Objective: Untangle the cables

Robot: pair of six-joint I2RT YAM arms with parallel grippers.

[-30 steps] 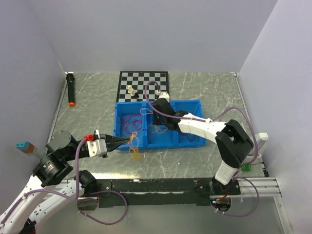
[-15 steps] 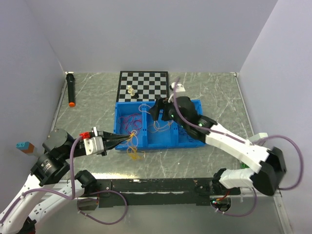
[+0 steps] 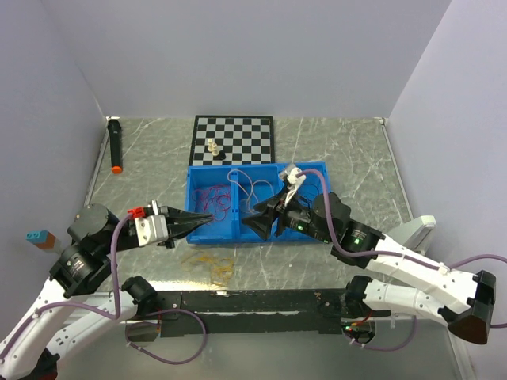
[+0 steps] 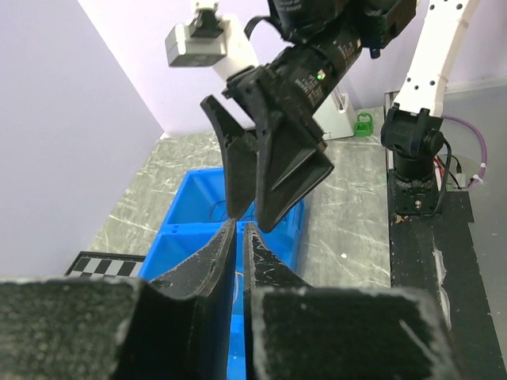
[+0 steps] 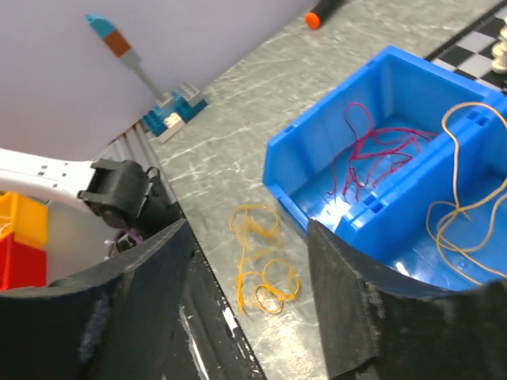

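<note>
Lying dropped now: orange cable on table

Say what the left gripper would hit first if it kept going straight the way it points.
Probably the right gripper: the left wrist view shows the left gripper aimed at its open fingers just ahead, above the blue bin. Depth is hard to judge.

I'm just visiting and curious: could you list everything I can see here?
bin: one, blue, compartments, table centre
red cables: one bunch, bin's left compartment
orange cable in bin: one, middle compartment
orange cables: one bunch, on table before bin
chessboard: one, black-white, behind bin, three pieces
marker: one, black, orange tip, far left
left tool: nearly shut, empty, at bin's left front
right tool: open, empty, over bin's front
</note>
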